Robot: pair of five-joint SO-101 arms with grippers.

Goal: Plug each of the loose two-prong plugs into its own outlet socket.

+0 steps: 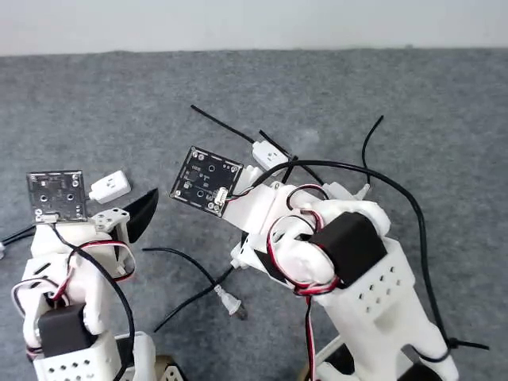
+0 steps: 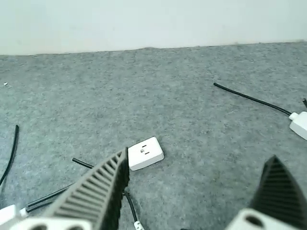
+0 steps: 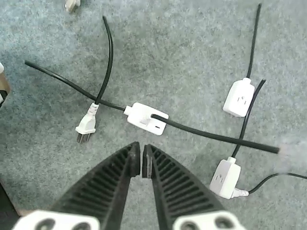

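Hovering near a two-prong plug [image 3: 85,126], right claw [image 3: 142,147] clenched empty, left claw [image 2: 200,160] released near an outlet socket [image 2: 145,153]

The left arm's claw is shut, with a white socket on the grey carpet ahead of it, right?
No: the left gripper is open, jaws wide apart, as the left wrist view shows. The white socket does lie on the grey carpet ahead.
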